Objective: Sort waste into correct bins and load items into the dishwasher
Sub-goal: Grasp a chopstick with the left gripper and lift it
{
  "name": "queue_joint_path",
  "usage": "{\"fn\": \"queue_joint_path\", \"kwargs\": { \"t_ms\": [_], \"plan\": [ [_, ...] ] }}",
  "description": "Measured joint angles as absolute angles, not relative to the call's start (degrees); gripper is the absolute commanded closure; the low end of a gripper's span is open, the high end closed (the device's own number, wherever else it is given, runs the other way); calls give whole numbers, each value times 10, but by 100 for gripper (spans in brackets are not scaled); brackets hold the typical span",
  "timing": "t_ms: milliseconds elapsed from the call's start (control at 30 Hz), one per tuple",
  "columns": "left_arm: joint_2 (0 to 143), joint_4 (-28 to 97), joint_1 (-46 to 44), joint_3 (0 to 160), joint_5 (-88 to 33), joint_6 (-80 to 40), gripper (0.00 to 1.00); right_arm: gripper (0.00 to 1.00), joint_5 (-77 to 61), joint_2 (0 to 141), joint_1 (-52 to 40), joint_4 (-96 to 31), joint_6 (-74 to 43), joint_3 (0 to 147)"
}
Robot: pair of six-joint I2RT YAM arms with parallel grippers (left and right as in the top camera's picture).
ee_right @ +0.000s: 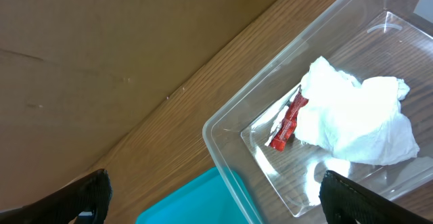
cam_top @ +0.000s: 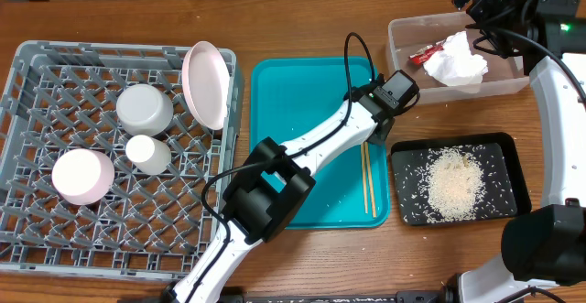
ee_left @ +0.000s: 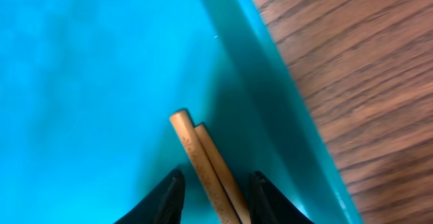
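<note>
While the left hand (ee_left: pixel 216 175) straddles the two thin wooden chopsticks (ee_left: pixel 196 149), fingers parted, not yet pinching, by the teal plastic tray's (ee_left: pixel 88 82) right wall, low centre of frame: uneven closing may roll one stick free. Right hand (ee_right: pixel 216 190) gapes empty.

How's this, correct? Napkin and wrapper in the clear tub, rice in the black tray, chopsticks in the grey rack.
One error: the chopsticks lie on the teal tray, not in the grey rack; the overhead view shows it. Napkin and wrapper in the clear tub, rice in the black tray: right.
</note>
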State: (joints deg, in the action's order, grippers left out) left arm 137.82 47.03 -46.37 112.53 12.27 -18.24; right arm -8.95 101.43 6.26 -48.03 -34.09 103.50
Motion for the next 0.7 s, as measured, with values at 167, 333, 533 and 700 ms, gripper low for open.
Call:
{"fn": "queue_joint_path", "kwargs": {
  "t_ms": [167,333,533,700],
  "plan": [
    [1378,486,-457,1128,123,-192,69,0,-89,1014,63,-480,-340,1035],
    [1378,514,-446,1132,126,-216,73,0,-90,1014,63,-481,-341,1035],
    [1377,556,-402,1135,137,-244,78,0,-90,1014,63,-480,-341,1035],
    [1377,588,-341,1142,140,-252,78,0,-89,1014,63,-480,-341,1035]
  ]
}}
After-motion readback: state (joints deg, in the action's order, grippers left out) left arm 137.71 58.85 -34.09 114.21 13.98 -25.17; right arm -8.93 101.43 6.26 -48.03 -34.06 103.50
